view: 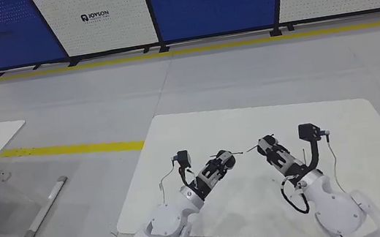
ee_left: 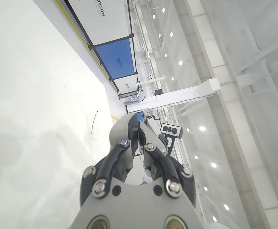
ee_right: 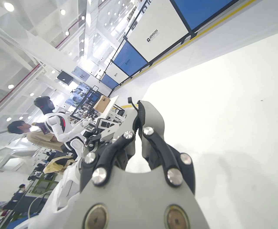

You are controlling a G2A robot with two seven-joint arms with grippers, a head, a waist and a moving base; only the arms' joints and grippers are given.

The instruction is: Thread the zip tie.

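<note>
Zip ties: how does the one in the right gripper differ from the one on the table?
The held zip tie is clamped in the right gripper, its head end poking out on one side and its thin strap on the other; the loose zip tie lies free on the table, full length showing. The held one is raised; the loose one rests flat, gently curved. Both are thin, dark, small-headed.

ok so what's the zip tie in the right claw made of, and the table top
zip tie: looks like black moulded plastic, likely nylon; thin strap with a blocky head, matte.
table: bare white top, smooth and rigid, the soft marks being shadows; what exactly it's made of doesn't show.
</note>
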